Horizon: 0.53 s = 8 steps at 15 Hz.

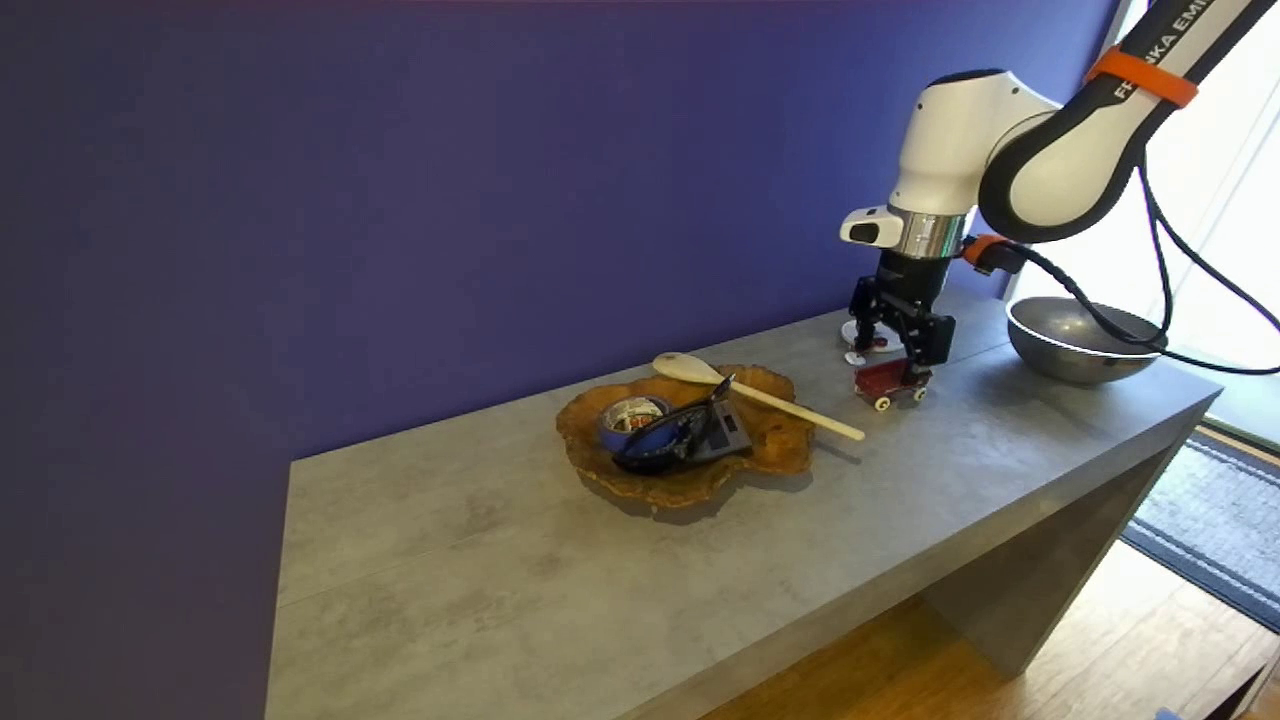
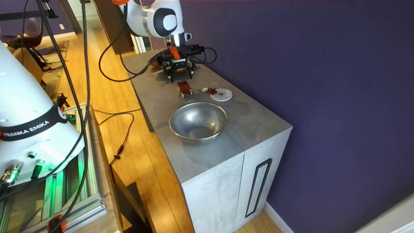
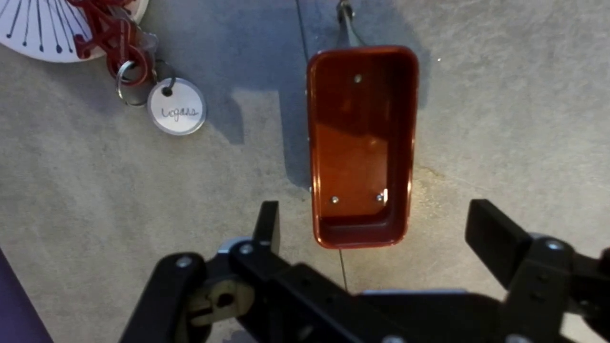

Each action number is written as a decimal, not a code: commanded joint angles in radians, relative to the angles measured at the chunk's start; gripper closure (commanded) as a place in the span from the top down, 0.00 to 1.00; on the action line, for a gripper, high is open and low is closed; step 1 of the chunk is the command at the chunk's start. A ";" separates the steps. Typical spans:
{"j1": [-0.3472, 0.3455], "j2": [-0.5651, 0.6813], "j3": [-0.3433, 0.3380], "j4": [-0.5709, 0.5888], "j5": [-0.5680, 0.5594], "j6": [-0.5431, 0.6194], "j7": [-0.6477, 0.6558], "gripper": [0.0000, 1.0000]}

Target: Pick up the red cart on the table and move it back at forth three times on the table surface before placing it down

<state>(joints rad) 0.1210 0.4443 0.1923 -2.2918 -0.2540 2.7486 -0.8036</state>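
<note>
Black fingers stand wide and empty, glossy red boxy cart mostly beyond their tips in wrist view, long axis roughly square to closing line.

Between the spread fingers of my end effector and the red cart ahead, worktop shows as room on both sides. Ahead toward the wall, a red keychain, round tag and white dish lie off to one side. Past the cart, the bowl sits on the worktop; behind me, a spoon juts off the tray.
</note>
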 commanded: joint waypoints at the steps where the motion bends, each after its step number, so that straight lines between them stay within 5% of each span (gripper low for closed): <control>1: 0.009 0.042 -0.023 0.024 -0.066 0.046 0.018 1.00; 8: 0.019 0.075 -0.045 0.042 -0.118 0.074 0.028 1.00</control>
<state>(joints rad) 0.1262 0.4997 0.1654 -2.2671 -0.3265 2.8031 -0.7991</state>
